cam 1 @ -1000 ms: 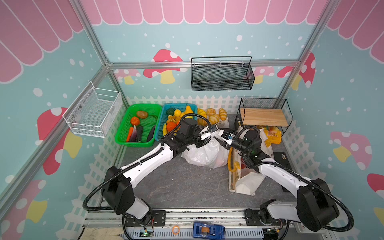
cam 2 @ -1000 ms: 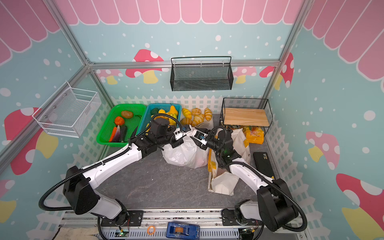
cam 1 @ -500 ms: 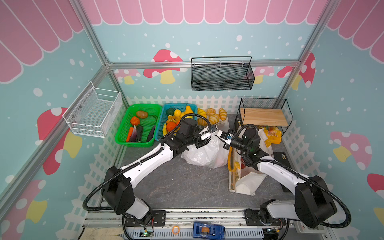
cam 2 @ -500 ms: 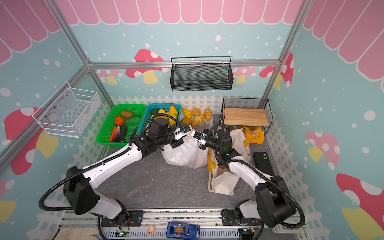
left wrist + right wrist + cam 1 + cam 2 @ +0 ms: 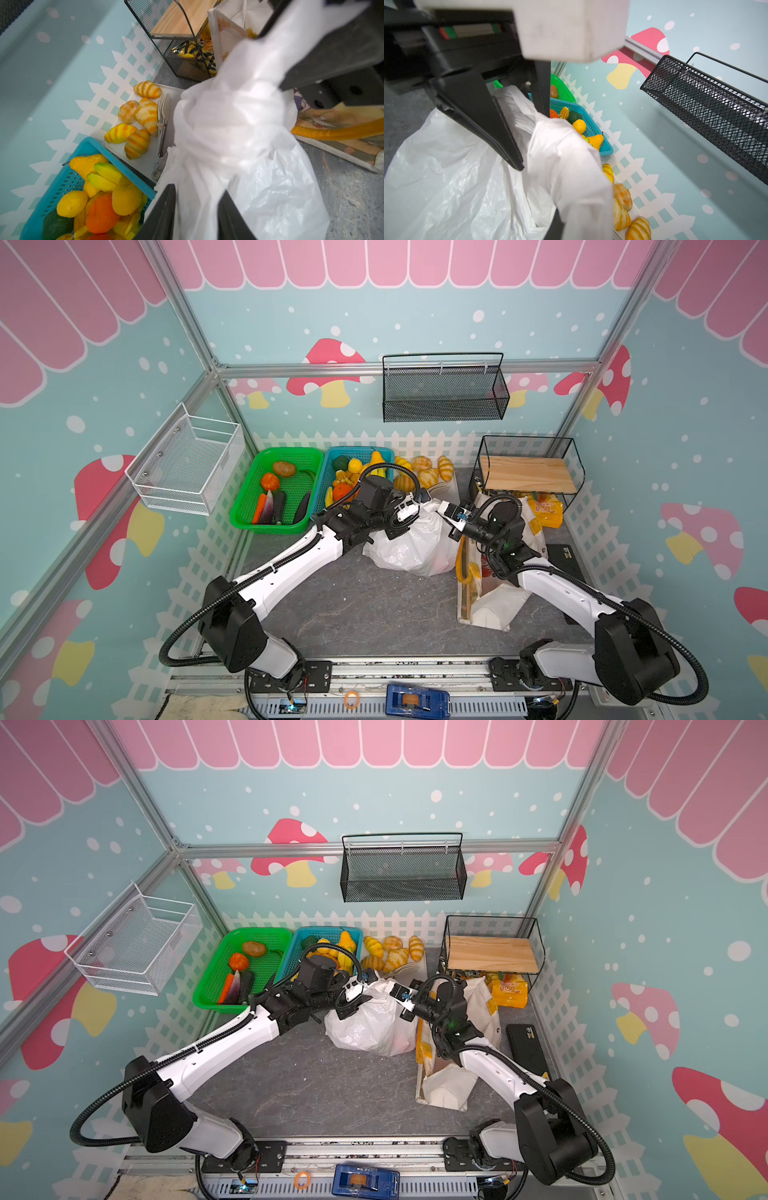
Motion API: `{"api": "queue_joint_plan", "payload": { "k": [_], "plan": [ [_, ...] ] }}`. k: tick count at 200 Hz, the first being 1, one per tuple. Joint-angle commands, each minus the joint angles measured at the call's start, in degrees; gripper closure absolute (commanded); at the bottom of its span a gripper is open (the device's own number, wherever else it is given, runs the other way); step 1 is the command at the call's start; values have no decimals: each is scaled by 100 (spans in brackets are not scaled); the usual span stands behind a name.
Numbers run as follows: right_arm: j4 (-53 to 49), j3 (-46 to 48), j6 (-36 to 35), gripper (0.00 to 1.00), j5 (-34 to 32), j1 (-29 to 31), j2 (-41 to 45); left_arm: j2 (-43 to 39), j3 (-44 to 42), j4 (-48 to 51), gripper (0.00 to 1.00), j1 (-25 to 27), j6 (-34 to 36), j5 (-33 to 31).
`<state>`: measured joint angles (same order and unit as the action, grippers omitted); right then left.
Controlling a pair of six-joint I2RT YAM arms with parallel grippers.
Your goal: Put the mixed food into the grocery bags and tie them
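- Your left arm reaches forward; left gripper [image 5: 417, 506] atop the white plastic bag [image 5: 409, 545] mid-table, jaws partly apart, handle strip between them
- Your right arm bends inward; right gripper [image 5: 445, 509] clamped on the opposite handle

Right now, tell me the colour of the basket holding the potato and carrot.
The basket is bright green; a top view shows it best.

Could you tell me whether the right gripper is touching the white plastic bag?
Touching: the right wrist view shows the right gripper shut on a handle of the white plastic bag.
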<state>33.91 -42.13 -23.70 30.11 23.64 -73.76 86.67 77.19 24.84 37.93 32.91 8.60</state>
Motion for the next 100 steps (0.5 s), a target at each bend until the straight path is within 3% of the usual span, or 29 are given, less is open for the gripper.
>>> {"api": "queue_joint_plan", "payload": {
  "k": [1,46,100],
  "plan": [
    [136,73,-20,100,118,-9,171,47,307,350,68,-44,-119,-93],
    [-305,64,-364,100,-276,-8,288,146,562,288,95,-49,-434,-153],
    [-813,-59,-879,100,-1039,-2,300,-163,425,-7,100,-49,-1171,-29]
  ]
}}
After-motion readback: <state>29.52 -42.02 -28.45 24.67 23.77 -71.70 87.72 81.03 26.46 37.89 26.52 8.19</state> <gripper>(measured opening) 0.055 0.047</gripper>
